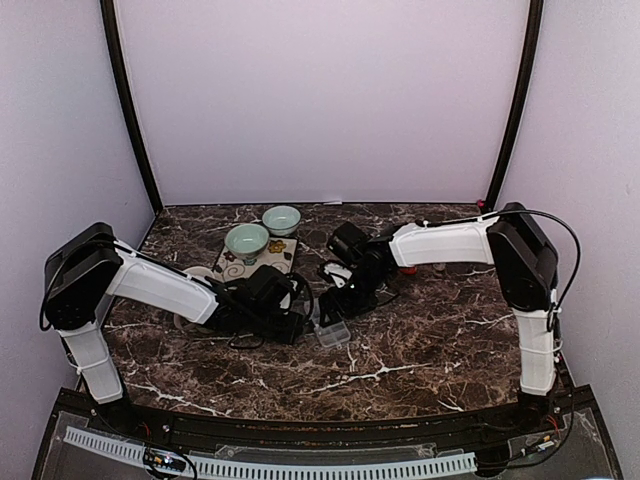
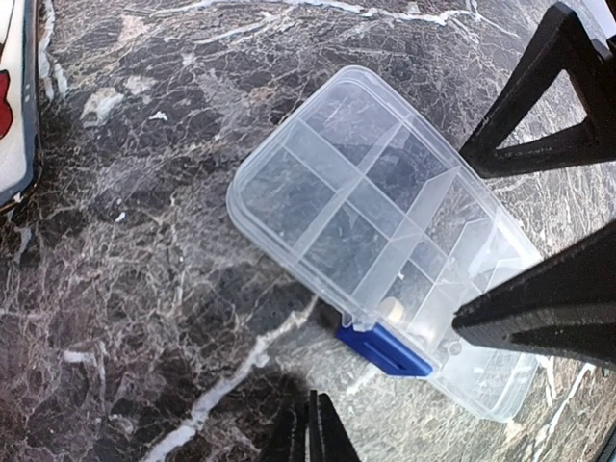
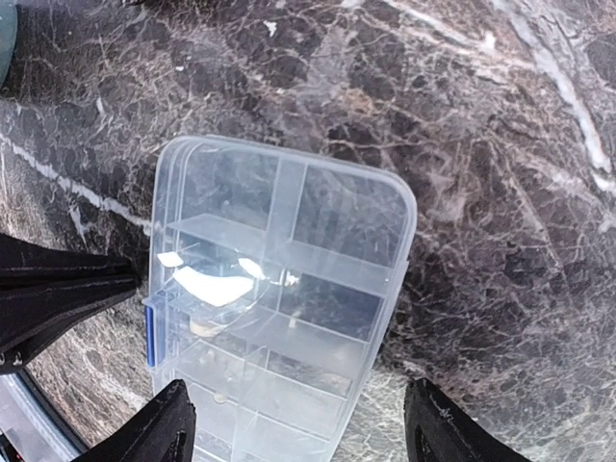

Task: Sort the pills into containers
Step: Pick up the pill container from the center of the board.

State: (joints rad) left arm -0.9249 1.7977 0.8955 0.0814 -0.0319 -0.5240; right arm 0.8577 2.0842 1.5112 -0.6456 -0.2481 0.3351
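Left pincer (image 2: 310, 431) clenched, nothing in it, tips just beside blue clasp (image 2: 385, 349) of organiser box (image 2: 375, 221). Pale green bowls (image 1: 247, 240) at its 11 o'clock, well apart from box. Box lies flat on marble counter (image 1: 430, 330), mid-counter, between both arms. Small pale pill (image 2: 390, 308) in cell next to clasp. Right pincer (image 3: 298, 409) released, reaching in from box's 1 o'clock, fingers spread wide either side of box's end; contact unclear.
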